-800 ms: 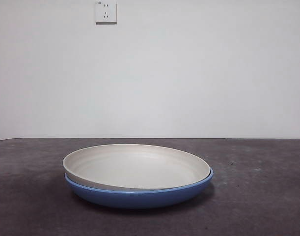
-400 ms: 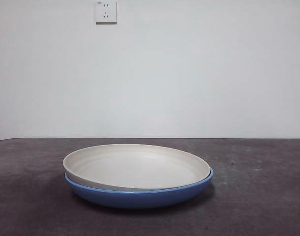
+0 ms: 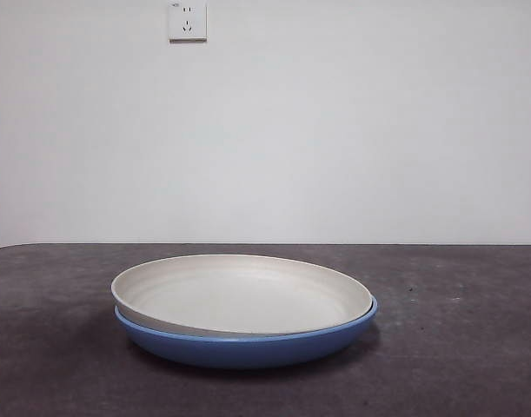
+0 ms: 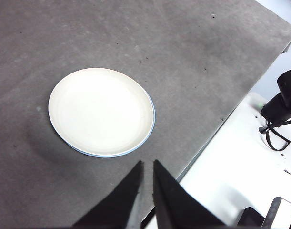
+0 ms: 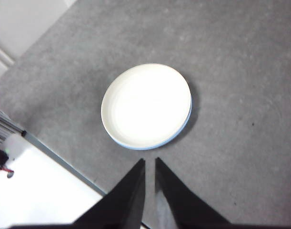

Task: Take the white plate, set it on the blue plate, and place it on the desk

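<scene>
The white plate [image 3: 239, 294] lies nested in the blue plate [image 3: 248, 346] on the dark desk [image 3: 456, 347], slightly tilted and shifted to the left. Only a thin blue rim shows under it in the left wrist view [image 4: 147, 129] and the right wrist view [image 5: 183, 125]. The white plate also shows in the left wrist view [image 4: 101, 110] and the right wrist view [image 5: 145, 105]. My left gripper [image 4: 147, 164] is shut and empty, high above the desk and away from the plates. My right gripper [image 5: 150, 162] is also shut and empty, high above. Neither shows in the front view.
A wall socket [image 3: 187, 21] is on the white wall behind. The desk's edge [image 4: 216, 126] runs near the plates in the left wrist view, with a white surface and black gear [image 4: 281, 102] beyond it. Another desk edge [image 5: 59, 157] shows in the right wrist view.
</scene>
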